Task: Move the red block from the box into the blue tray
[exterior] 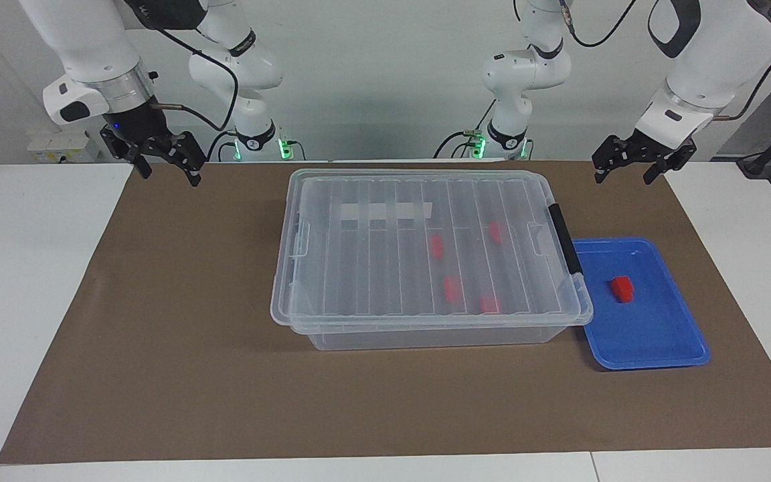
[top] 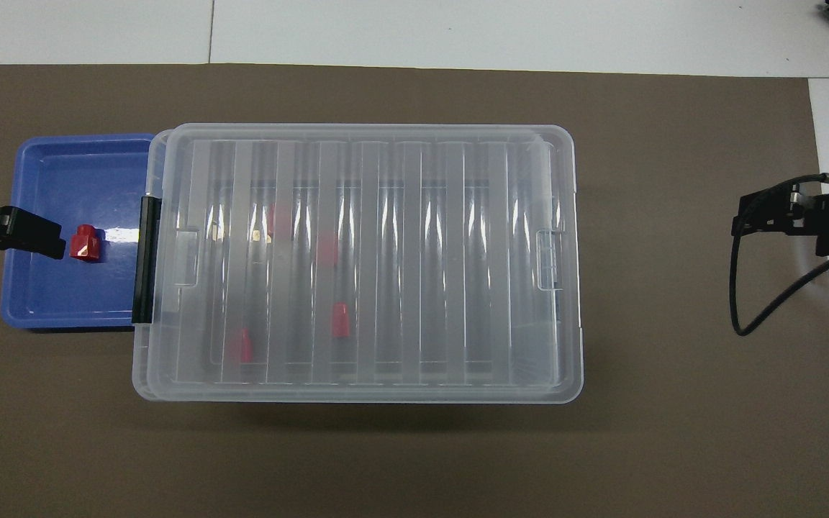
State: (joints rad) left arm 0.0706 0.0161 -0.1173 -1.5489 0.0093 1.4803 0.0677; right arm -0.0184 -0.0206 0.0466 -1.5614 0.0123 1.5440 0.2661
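Though white at both ends, bench (exterior: 24, 301) mostly hidden under a brown paper mat (exterior: 191, 375).

Mid-mat, the box (exterior: 372, 268): large, clear, rectangular, closed with a ribbed see-through lid. Black latch (exterior: 564, 237) on the end toward the left arm. Pale band showing in the lid on the side nearer the robots; cannot tell whether it is a reflection or something seen through the lid. Dimly visible through the lid, four more red blocks (exterior: 452, 289), scattered in the half toward the left arm's end.

Touching the latch end of the box, the blue tray (exterior: 660, 335): shallow, bright blue, rounded corners, raised rim, much smaller than the box.

Up in the air over the mat's edge at the left arm's end, left gripper (exterior: 624, 175), fingers apart, holding nothing. Likewise raised over the mat's edge at the right arm's end, right gripper (exterior: 170, 175), fingers spread, empty, well apart from the box.

Lying in the tray, the red block (exterior: 622, 288): small, chunky, glossy bright red, with a narrower stub at one end, resting alone on the blue floor, clear of the rim and nearer the box side.
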